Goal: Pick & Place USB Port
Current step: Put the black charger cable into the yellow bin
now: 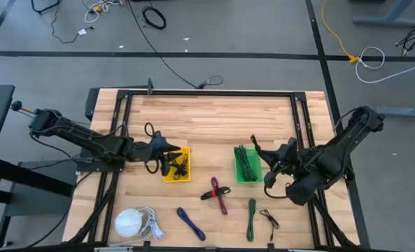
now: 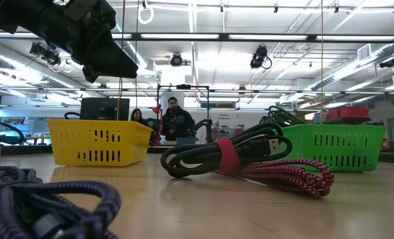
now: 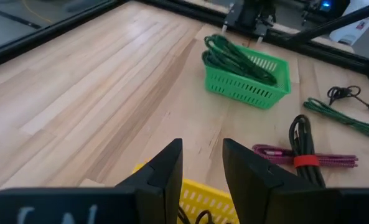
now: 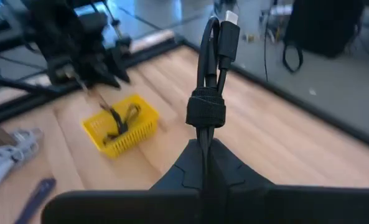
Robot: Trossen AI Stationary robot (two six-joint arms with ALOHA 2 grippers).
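**Black cable pinched over green basket**

Black cable (image 4: 210,93), bundled with a strap, clamped upright between the right gripper (image 4: 206,163) fingers, above the green basket (image 1: 247,164). Left gripper (image 3: 201,163) parted a little, empty, over the yellow basket (image 1: 176,165). Red-banded cable (image 1: 217,192) flat on the wooden table (image 1: 207,115).

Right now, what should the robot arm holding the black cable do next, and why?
Probably carry it over a basket and lower it. The right gripper has its fingers shut on a bundled black cable, held up above the table beside the green basket. Which basket suits it, green or yellow, I cannot tell.
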